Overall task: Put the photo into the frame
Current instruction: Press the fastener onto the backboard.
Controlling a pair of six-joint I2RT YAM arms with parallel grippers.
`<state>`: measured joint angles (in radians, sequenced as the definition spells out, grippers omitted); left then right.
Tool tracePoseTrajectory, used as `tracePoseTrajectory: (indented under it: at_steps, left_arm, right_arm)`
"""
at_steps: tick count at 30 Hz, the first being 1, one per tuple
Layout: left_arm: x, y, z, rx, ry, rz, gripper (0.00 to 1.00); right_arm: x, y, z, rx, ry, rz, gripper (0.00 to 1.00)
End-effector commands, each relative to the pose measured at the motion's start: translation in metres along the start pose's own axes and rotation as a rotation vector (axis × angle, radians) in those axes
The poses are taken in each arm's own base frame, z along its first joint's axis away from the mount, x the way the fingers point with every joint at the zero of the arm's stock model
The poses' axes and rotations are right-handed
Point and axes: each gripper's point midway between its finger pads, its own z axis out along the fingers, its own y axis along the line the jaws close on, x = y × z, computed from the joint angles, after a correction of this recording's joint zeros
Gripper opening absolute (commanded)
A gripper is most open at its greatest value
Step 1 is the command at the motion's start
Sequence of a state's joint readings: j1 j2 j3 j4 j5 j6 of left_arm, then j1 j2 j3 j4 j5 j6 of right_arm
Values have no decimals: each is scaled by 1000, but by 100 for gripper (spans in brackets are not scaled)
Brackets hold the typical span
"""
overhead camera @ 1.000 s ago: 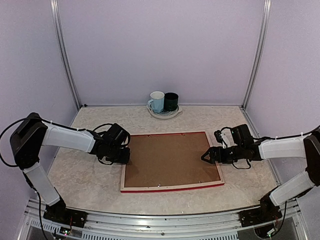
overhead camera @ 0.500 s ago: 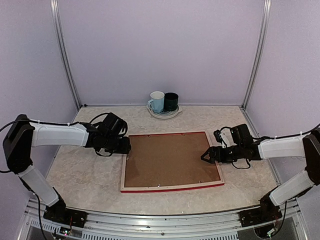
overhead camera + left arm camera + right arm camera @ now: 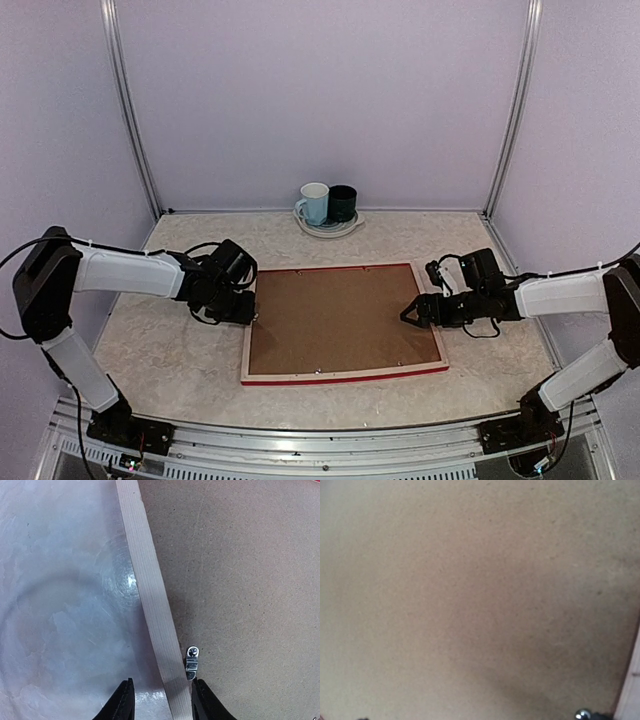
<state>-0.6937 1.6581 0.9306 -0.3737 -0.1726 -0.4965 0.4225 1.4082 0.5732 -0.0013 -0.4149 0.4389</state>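
The frame (image 3: 345, 376) lay face down in the middle of the table (image 3: 170, 350), pale wood back upward and a red strip showing along its near edge. The brown backing board (image 3: 340, 320) sat inside it. The photo could not be seen in any view. It was probably already under the board, so the step in hand looked like fastening the back.

The left gripper (image 3: 248, 312) was at the frame's left rail. Its fingers (image 3: 126, 702) stood part-way apart astride the rail without pinching it, the inner one just beside a small metal retaining tab (image 3: 192, 659). The right gripper (image 3: 410, 314) hovered low over the right part of the board, near the right rail, with its fingers spread wide and nothing between them.

The next move probably called for one left fingertip to catch that tab and turn it over the board. That would need fine aiming, while the right gripper could press the board flat.

Half a second earlier the left gripper had been a little farther along the rail. It had since come back toward the near side. The right gripper, frame and board had barely shifted.
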Motion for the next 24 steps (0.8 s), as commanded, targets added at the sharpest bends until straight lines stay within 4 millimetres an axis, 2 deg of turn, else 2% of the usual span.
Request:
tracePoseTrajectory:
  at_steps: [1,10,15,24]
  left_arm:
    - [6,0,7,-6,13,16,39]
    - [8,-2,16,-10,25,29,39]
    - [16,3,22,-28,47,31,33]
    - [31,8,28,-77,76,65,33]
  right_arm:
    - [21,-9,4,33,68,35,96]
    - [25,-10,4,31,72,42,96]
    - [25,-9,4,28,71,42,96]
    - [29,-11,5,28,77,45,95]
